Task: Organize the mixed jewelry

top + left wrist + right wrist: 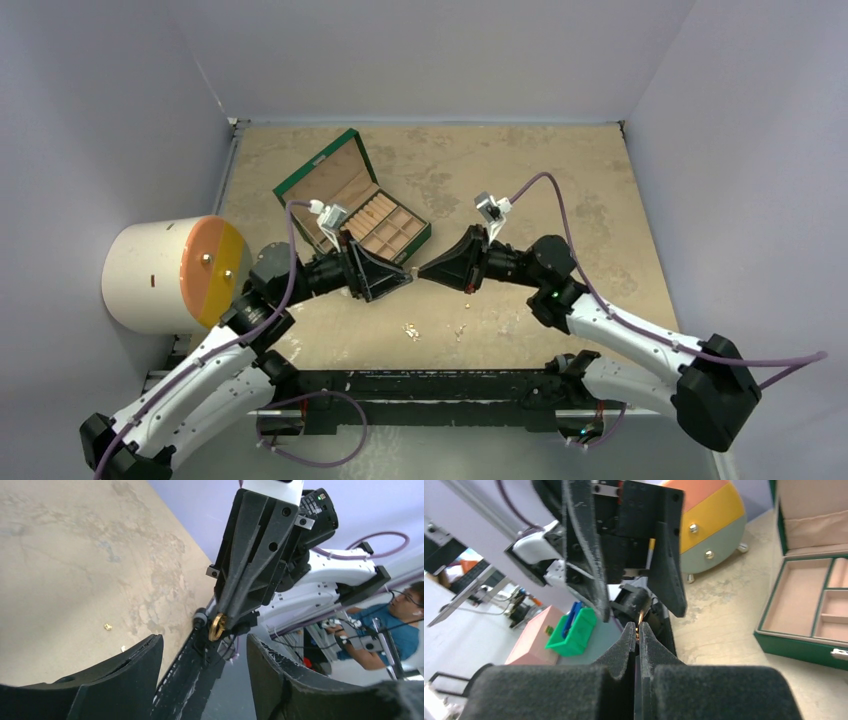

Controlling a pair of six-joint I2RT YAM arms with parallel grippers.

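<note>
Centre frame, the right gripper (223, 618) clamps a gold ring (217, 626) while the left gripper (202, 649) gapes empty facing it, seemingly a handover toward the green box (794, 645).

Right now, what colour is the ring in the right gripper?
Gold ring, best seen from left wrist.

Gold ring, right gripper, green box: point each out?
gold ring (217, 626), left wrist view, on the band's front.
right gripper (638, 630), right wrist view, midway between its closed fingertips.
green box (794, 647), right wrist view, on its near green wall.
</note>
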